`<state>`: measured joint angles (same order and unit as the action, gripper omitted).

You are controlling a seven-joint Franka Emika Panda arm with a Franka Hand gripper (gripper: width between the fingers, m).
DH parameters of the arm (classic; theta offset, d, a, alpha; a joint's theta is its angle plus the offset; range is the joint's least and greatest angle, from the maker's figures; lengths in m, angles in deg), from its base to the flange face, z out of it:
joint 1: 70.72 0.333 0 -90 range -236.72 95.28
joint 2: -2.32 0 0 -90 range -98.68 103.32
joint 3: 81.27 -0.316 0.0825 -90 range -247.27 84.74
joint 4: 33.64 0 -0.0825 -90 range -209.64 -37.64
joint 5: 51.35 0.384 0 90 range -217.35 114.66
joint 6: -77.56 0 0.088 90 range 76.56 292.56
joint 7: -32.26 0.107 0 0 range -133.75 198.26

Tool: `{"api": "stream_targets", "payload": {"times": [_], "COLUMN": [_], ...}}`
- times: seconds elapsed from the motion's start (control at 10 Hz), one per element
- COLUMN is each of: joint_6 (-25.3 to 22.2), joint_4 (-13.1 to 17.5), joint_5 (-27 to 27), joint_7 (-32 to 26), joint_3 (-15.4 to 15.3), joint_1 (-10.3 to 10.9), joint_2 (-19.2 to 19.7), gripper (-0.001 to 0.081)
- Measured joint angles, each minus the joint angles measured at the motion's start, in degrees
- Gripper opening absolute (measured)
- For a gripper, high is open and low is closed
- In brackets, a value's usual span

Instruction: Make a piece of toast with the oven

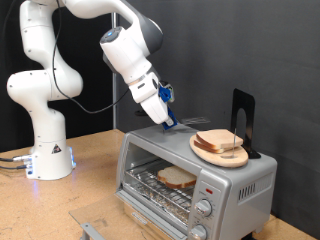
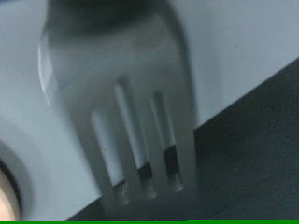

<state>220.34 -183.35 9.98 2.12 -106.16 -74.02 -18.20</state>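
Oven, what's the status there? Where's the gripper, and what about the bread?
Gripper over oven top, fork in front of wrist camera. One toast slice on rack inside. More bread on wooden plate on top.

One oven (image 1: 190,172), one wooden plate (image 1: 220,150), three bread slices, one fork (image 2: 126,103), one black stand (image 1: 241,118)

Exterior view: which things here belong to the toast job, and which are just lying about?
Job in hand:
- oven, door open
- piece of toast on its rack
- gripper above the oven top, fork by its open jaws
- wooden plate with bread, on the oven (probably)

Lying about:
- black stand on the oven
- cables
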Motion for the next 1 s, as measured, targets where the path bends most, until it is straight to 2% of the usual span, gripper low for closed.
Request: {"api": "stream_targets", "payload": {"times": [0.2, 0.3, 0.4, 0.7, 1.0], "joint_6": [1.01, 1.50, 1.67, 0.76, -3.52], "joint_4": [0.01, 0.02, 0.06, 0.57, -0.10], "joint_5": [0.13, 0.46, 1.07, 5.95, 5.43], "joint_7": [-0.09, -0.30, -0.61, -4.92, -5.43], "joint_3": [-0.15, -0.16, -0.15, 1.26, 4.00], "joint_1": [0.02, 0.02, 0.02, 0.03, -0.42], "joint_2": [1.14, 1.46, 1.55, 0.53, -3.89], "gripper": [0.0541, 0.0751, 0.0794, 0.0808, 0.0808]}}
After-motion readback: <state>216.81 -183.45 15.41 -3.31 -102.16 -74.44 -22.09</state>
